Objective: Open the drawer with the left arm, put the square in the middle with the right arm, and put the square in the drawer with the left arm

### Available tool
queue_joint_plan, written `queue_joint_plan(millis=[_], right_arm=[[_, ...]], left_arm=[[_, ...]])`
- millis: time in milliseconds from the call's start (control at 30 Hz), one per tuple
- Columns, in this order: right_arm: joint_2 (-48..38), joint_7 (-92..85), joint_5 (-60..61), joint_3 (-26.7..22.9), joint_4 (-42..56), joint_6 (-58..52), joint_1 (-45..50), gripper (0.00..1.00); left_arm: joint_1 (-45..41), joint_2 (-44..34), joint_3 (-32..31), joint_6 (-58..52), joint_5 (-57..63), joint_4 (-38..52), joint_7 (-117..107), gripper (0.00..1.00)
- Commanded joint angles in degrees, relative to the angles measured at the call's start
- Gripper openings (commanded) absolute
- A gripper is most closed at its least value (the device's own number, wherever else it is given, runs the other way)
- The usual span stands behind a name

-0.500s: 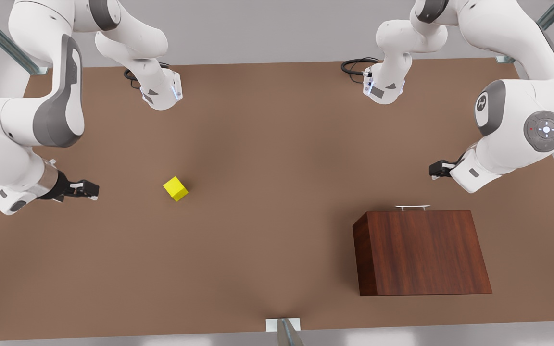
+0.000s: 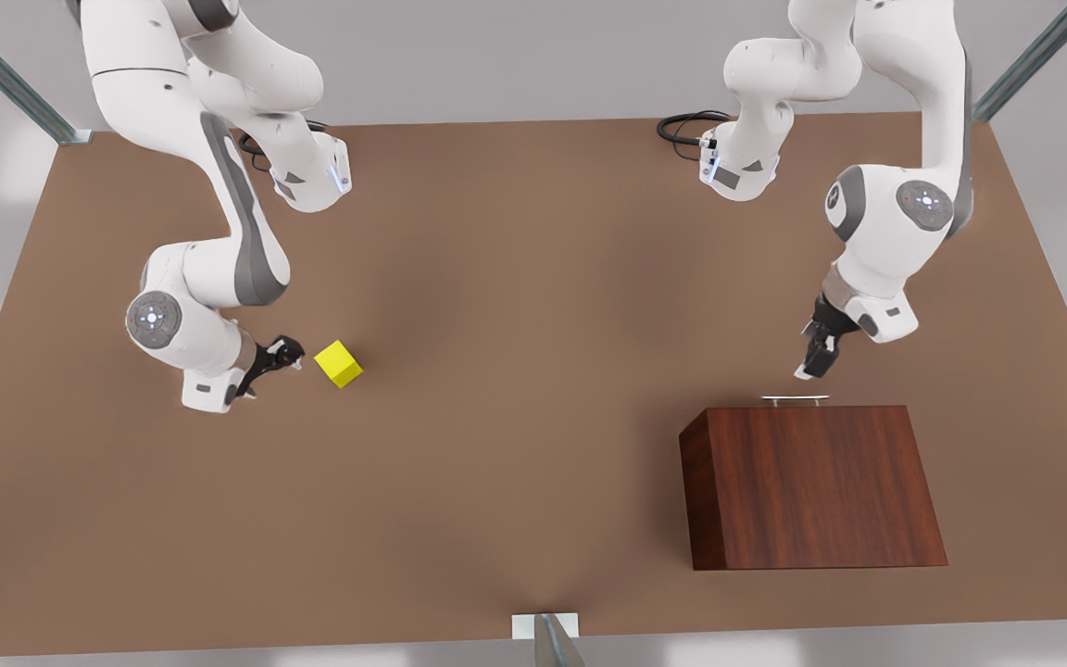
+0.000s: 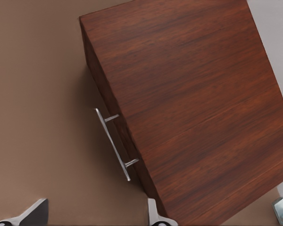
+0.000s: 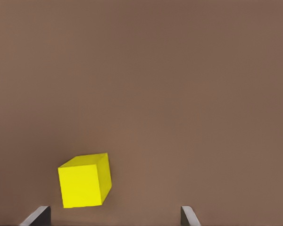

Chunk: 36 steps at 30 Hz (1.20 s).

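With jaws apart, the left gripper (image 2: 816,369) hangs above the closed drawer's handle (image 2: 794,399) to pull it, while the right gripper (image 2: 285,353) — jaws apart — sits just beside the yellow cube (image 2: 338,363) on the desk (image 2: 515,371) to grasp it.

Soft, even overhead light; faint shadows; no glare or blur.

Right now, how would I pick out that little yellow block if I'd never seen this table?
Start at the big brown table. The dark wooden cabinet sits toward the front view's right; look to the opposite side, where the block lies alone beside the right gripper. It is the only bright yellow thing.
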Motion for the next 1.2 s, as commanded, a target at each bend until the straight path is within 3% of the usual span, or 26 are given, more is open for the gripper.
queue_joint_plan(millis=[0,133,267,767,800,833,867,933,1167], right_arm=[[0.0,-0.1,0.0,0.0,-0.7,0.9,-0.3,1.0],[2.9,-3.0,-0.3,0.1,-10.2,14.0,-0.5,1.0],[2.8,-3.9,-0.4,0.8,-15.9,20.0,2.2,1.0],[7.6,-3.8,-0.3,2.2,-20.6,29.4,3.9,1.0],[7.6,-3.8,-0.2,2.3,-20.5,29.4,3.9,0.94],[7.6,-3.7,-0.3,2.3,-20.4,29.3,3.9,0.78],[7.4,-3.3,-0.3,2.3,-20.0,28.7,3.8,0.78],[7.1,-3.8,-0.3,2.2,-20.0,28.8,3.9,0.6],[6.6,-3.2,-0.3,2.3,-20.2,28.5,3.9,0.58]], left_arm=[[0.1,-0.2,0.0,0.6,-4.5,-0.4,0.0,1.0],[0.1,-0.9,0.1,7.8,-8.0,-6.4,0.0,1.0],[0.1,0.3,0.1,12.5,-12.8,-8.4,0.0,1.0],[1.0,8.3,0.8,20.2,-14.8,-8.4,-1.1,1.0],[1.1,8.6,1.1,20.2,-14.8,-8.5,-1.1,1.0],[1.1,8.9,1.2,20.2,-14.8,-8.5,-1.1,1.0],[1.2,9.1,1.8,20.4,-14.8,-8.5,-1.1,1.0],[1.4,9.7,1.9,20.5,-14.8,-8.5,-1.1,1.0],[1.5,10.7,1.9,20.5,-15.1,-8.5,-1.1,1.0]])
